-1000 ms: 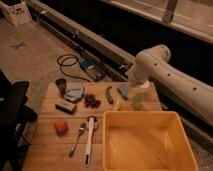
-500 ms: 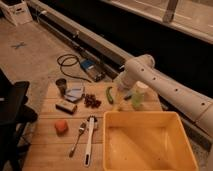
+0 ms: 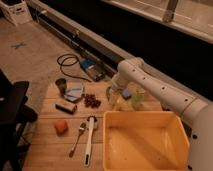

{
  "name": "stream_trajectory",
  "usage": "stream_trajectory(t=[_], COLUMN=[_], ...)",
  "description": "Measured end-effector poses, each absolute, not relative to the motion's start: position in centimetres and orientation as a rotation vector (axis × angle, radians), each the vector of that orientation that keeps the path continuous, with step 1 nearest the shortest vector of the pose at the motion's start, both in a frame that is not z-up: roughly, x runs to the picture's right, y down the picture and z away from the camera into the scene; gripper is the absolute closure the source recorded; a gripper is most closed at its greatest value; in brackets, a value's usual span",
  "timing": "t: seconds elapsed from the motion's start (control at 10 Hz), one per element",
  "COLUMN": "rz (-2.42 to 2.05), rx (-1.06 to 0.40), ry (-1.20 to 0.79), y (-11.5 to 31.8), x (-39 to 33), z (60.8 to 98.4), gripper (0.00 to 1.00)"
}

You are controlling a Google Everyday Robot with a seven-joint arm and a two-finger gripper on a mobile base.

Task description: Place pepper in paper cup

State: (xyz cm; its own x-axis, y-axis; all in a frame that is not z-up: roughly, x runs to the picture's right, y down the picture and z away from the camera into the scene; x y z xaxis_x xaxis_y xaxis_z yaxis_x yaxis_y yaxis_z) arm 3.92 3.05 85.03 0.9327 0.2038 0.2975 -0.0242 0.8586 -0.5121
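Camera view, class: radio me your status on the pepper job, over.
Two-finger gripper open, low over slatted wooden table. Slim dark green chili pepper beside it, not held. Big yellow plastic tub nearby, not blocking.

— Where does the arm sit?
— Your gripper [image 3: 112,96] hangs over the slatted wooden bench [image 3: 47,150], behind the yellow plastic tub [image 3: 107,142] and right of the dark grape cluster [image 3: 91,101].
— The dark metal cup [image 3: 61,85]?
— Back left corner.

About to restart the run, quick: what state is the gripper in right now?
Gripper: open, nothing visibly held, low over the wooden table, just behind the yellow bin.
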Motion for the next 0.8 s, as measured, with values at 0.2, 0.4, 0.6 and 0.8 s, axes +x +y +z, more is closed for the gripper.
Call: stream_trajectory(t=[0.2, 0.4, 0.6, 0.8], rz=[0.124, 0.123, 0.126, 0.145], rx=[-0.528, -0.529, -0.527, -0.509], ry=[-0.352, -0.352, -0.350, -0.345], y=[3.09, 3.11, 3.10, 2.82], x=[4.08, 4.07, 4.01, 3.97], z=[85.07, 85.07, 85.13, 85.75], gripper=[0.20, 0.20, 0.20, 0.20])
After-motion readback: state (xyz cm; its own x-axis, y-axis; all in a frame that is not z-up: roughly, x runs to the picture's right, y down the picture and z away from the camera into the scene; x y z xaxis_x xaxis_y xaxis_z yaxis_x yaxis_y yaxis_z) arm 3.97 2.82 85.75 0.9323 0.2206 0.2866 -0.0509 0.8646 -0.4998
